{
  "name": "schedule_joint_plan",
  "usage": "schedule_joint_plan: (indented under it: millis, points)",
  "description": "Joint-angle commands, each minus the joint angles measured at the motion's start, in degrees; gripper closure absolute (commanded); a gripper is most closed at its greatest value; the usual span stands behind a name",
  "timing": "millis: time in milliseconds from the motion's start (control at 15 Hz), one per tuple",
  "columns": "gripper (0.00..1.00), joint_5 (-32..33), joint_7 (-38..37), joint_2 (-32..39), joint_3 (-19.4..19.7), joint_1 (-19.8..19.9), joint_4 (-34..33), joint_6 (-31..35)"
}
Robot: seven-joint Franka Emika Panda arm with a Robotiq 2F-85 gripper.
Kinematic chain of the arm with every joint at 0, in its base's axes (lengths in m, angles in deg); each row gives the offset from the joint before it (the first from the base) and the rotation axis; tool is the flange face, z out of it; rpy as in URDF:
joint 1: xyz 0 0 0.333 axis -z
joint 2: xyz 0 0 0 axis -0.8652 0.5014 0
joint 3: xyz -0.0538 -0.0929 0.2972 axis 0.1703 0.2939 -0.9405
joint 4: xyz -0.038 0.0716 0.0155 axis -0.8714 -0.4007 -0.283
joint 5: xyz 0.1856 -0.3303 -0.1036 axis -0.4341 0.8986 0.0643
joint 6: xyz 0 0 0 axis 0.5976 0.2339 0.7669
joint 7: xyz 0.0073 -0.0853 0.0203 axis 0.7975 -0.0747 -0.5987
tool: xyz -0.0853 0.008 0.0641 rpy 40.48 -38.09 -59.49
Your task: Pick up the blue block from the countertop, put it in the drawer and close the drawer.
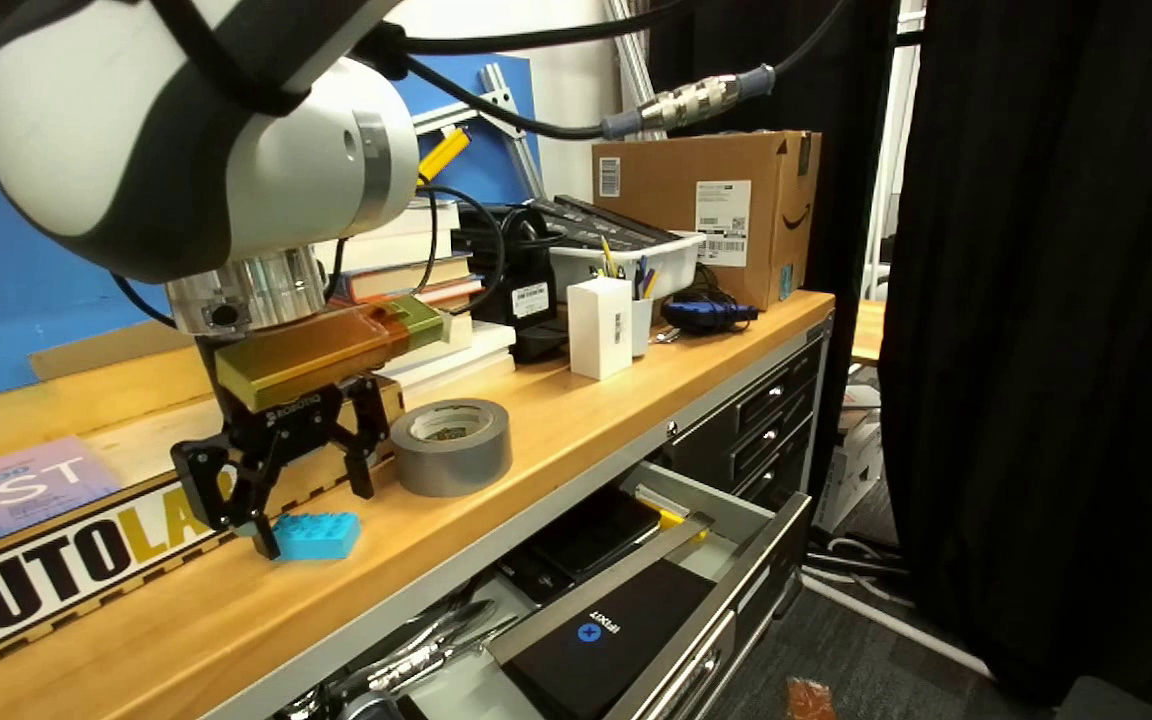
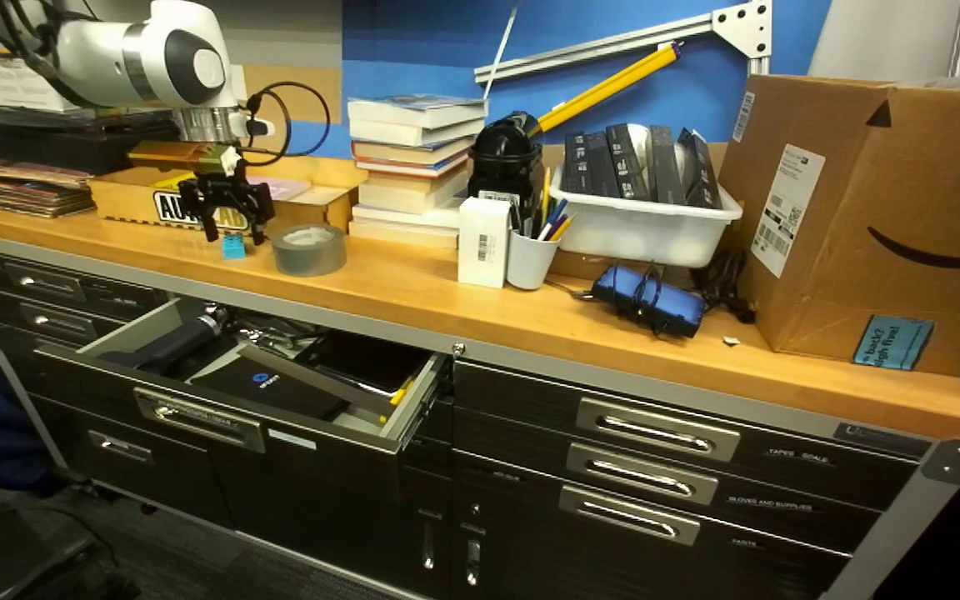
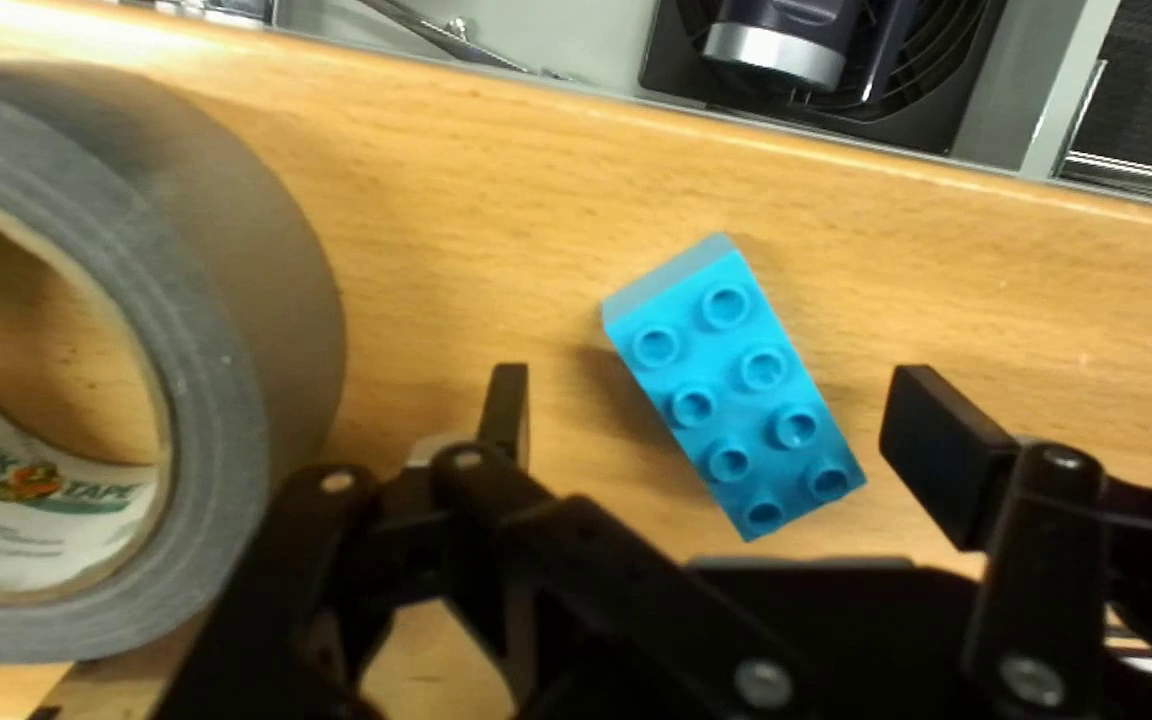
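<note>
The blue block [image 1: 324, 538] lies flat on the wooden countertop [image 1: 576, 415], studs up. It also shows in an exterior view [image 2: 234, 247] and in the wrist view [image 3: 736, 390], where it sits at a slant between the fingers. My gripper [image 1: 314, 515] is open and points down over the block. In the wrist view the gripper's fingers [image 3: 721, 425] stand apart on both sides of it, with gaps and no visible contact. The drawer [image 2: 347, 457] is pulled open below the countertop; in an exterior view its front rim [image 1: 733, 592] shows.
A grey tape roll [image 3: 266, 260] stands close beside one finger. The AUTOLAB tray [image 1: 56, 560] lies behind the block. The drawer holds a black iFixit case [image 1: 626, 620] and tools. A white box [image 2: 484, 242], pen cup [image 2: 530, 260] and books [image 2: 413, 167] stand further along.
</note>
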State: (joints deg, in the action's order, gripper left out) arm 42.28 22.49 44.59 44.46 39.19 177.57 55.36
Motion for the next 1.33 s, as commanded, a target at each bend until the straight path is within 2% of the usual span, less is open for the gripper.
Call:
schedule_joint_plan:
  millis: [0, 267, 400, 467, 600, 733, 1067, 1267]
  points:
    - [0.42, 1.10, -1.12, 0.74, 0.79, -1.01, -1.60, -0.25]
    - [0.73, -1.16, 1.35, 0.15, -0.24, -0.15, -1.01, -2.25]
    - [0.89, -2.68, 3.53, -1.84, -1.18, 0.32, 0.21, -5.67]
    - [0.85, -3.00, 4.26, -3.32, -1.67, 0.08, 1.27, -8.76]
    - [0.86, -2.89, 4.95, -6.46, -2.47, -0.26, 4.19, -13.04]
    - [0.86, -2.46, 3.63, -10.36, -2.81, -0.07, 8.48, -14.44]
    - [0.86, -6.17, -2.37, -20.85, -0.99, 3.87, 24.72, -7.09]
    - [0.85, -9.35, -3.96, -24.72, 0.84, 6.81, 33.72, 1.04]
